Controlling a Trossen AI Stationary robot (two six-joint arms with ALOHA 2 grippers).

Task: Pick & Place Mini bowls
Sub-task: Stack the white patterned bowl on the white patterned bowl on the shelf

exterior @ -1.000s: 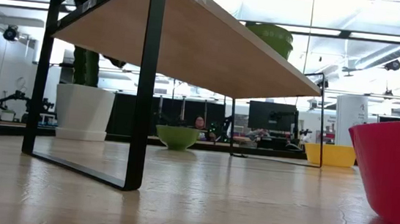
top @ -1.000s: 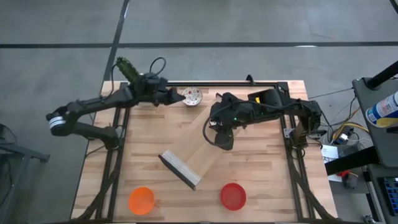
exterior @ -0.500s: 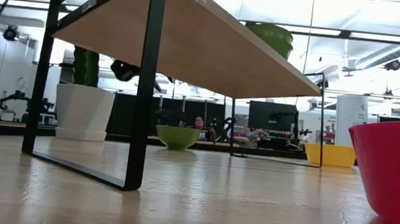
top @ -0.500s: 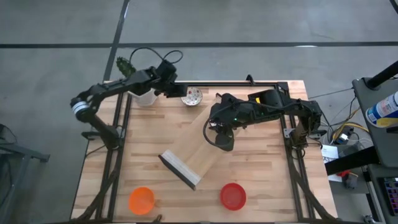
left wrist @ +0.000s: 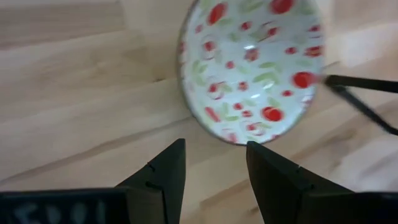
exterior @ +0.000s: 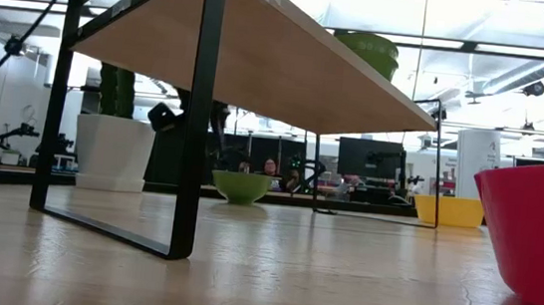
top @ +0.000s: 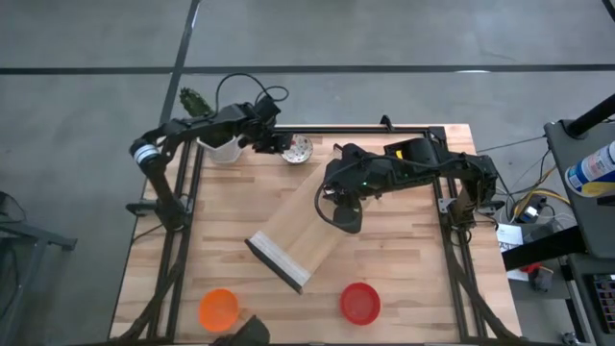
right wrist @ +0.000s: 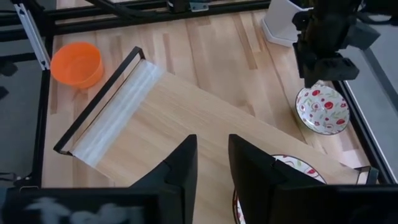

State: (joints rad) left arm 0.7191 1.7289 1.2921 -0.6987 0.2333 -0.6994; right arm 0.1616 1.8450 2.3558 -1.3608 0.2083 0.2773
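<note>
From above, the left gripper (top: 279, 142) has come down and a little sideways over the last second and now sits just beside the white, red-speckled shallow round bowl (top: 298, 149) at the far edge of the pale wooden desk (top: 404, 269). The white square pot with its green cactus (top: 223, 147) stands just behind this arm. The right gripper (top: 346, 219) has not shifted; it hangs near the upper end of the tilted wooden board on a black metal frame (top: 288, 245). An orange round bowl (top: 218, 309) and a red round bowl (top: 360, 302) lie well apart from both grippers, at the near edge.

At desk height, the red bowl fills the right edge, and a yellow bowl (exterior: 449, 211) and a green bowl (exterior: 241, 187) sit far off (the arms barely show here).

The left wrist view shows the speckled bowl directly ahead of the jaws, its near rim just beyond the fingertips (left wrist: 168, 158). The jaws stand apart with nothing between them. I judge this as the approach to a pick, with the grasp not yet made.

The right wrist view shows that arm's jaws fairly narrow with only bare board visible through the gap, so they appear to hold nothing. A second speckled bowl (right wrist: 292, 171) lies just beyond the jaws, half hidden by one finger.
</note>
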